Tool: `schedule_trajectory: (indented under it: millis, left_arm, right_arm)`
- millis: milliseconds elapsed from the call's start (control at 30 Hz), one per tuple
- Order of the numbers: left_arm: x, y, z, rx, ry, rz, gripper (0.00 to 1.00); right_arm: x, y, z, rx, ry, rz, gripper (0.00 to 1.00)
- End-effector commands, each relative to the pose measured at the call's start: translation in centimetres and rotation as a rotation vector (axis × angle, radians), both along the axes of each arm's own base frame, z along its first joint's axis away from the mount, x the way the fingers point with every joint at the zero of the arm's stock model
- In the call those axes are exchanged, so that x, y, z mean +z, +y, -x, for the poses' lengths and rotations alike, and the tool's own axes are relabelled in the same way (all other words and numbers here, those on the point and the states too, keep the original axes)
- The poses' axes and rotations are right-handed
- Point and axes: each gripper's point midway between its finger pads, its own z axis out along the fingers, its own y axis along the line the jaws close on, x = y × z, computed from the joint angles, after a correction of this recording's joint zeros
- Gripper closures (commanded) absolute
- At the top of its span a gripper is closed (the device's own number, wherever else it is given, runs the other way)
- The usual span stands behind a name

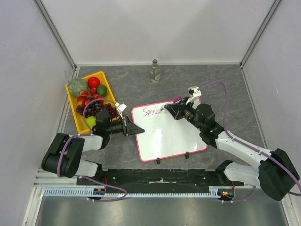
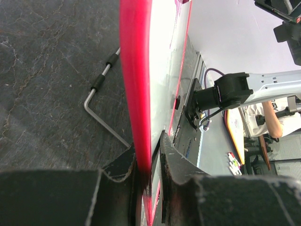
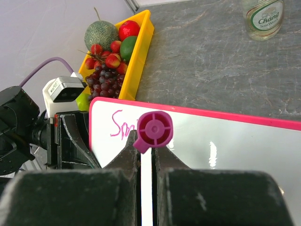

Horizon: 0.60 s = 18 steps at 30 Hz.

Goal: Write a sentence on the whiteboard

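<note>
Nearest the arm bases, two small black clips [image 1: 158, 161] sit on the near rim of the whiteboard [image 1: 174, 139], which is propped up at a slant and slightly askew in the middle of the worktop [image 1: 225, 89]. It looks thin, stiff, light and glossy, so I judge it would skate under pen pressure unless pinned. The rim is the sensible place to take hold, clear of the writing face. The left hand [image 1: 133, 128] does just that, its fingers [image 2: 171, 160] clamped on the board's pink-red left edge. A bent metal rod [image 2: 101, 89] stands behind the board, under its raised part.

Farther in, the right hand [image 1: 170, 108] is closed on a marker [image 3: 153, 131], a slim, light thing gripped by its barrel, magenta butt end toward the wrist camera. Whether its tip touches the board cannot be told. The sentence [image 1: 150, 112] sits in the far-left corner and reads only "Smil"; the rest of the line is open white.

Beyond the left hand, near the writing corner, is a yellow tray [image 1: 71, 96] of fruit. A green glass bottle [image 1: 154, 71] stands well apart at the back.
</note>
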Motion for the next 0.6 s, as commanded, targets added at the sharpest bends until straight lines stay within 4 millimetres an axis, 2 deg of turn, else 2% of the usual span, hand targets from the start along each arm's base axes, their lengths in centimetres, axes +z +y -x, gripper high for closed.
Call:
schedule_trajectory:
  millis: [0, 200, 467, 567]
  left_arm:
    - [-2.3, 0.3, 0.0, 0.009, -0.02, -0.075, 0.98]
    - [-2.2, 0.3, 0.0, 0.01, -0.023, -0.075, 0.98]
    - [-2.2, 0.3, 0.0, 0.007, -0.023, -0.074, 0.98]
    - [-2.2, 0.3, 0.0, 0.01, -0.023, -0.074, 0.98]
  right_arm:
    - [0.0, -1.0, 0.0, -0.034, -0.015, 0.029, 1.0]
    - [1.4, -0.8, -0.6, -0.046, -0.033, 0.0, 1.0]
    - [4.5, -0.4, -0.2, -0.024, -0.088, -0.071, 1.0]
    - [4.9, -0.5, -0.2, -0.026, -0.095, -0.079, 1.0]
